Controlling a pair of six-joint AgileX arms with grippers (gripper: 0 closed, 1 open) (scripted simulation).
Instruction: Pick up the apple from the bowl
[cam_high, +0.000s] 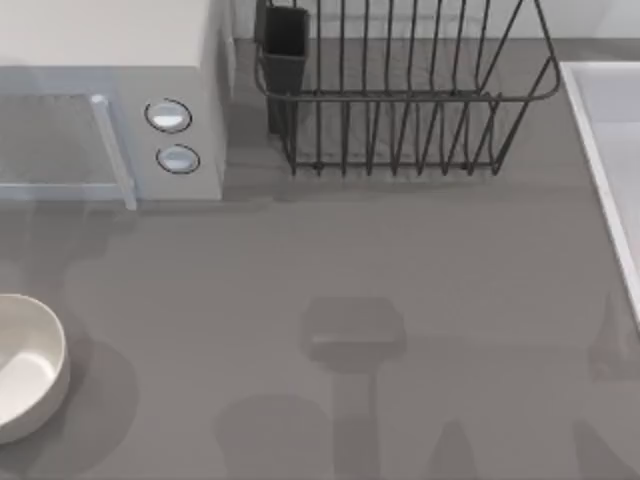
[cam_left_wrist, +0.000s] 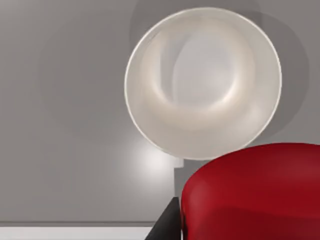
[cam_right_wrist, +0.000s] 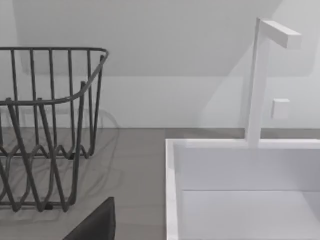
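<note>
Red and glossy, the apple (cam_left_wrist: 252, 192) occupies the lower right of the left wrist view, very close to the camera and lifted clear of the bowl (cam_left_wrist: 202, 82). A dark finger (cam_left_wrist: 167, 225) of the left end effector sits just beside the apple at the bottom edge of that frame. The left end effector is holding the apple.

The bowl lies below the apple in the upper centre-right of the left wrist view. It is off-white, round, upright and holds nothing. It rests on the grey bench (cam_left_wrist: 65, 110). In the top view the bowl (cam_high: 25, 365) sits at the lower left edge of the frame, partly cut off.

In the right wrist view, a dark part of the right end effector (cam_right_wrist: 97, 225) shows at the bottom left of the frame; its state cannot be told.

Beyond it stands a dark wire dish rack (cam_right_wrist: 45, 125) at the left and a white sink (cam_right_wrist: 240, 185) with a white faucet (cam_right_wrist: 257, 80) at the right. In the top view the rack (cam_high: 400, 90) stands at the upper centre, and a microwave (cam_high: 110, 100) at the upper left.
</note>
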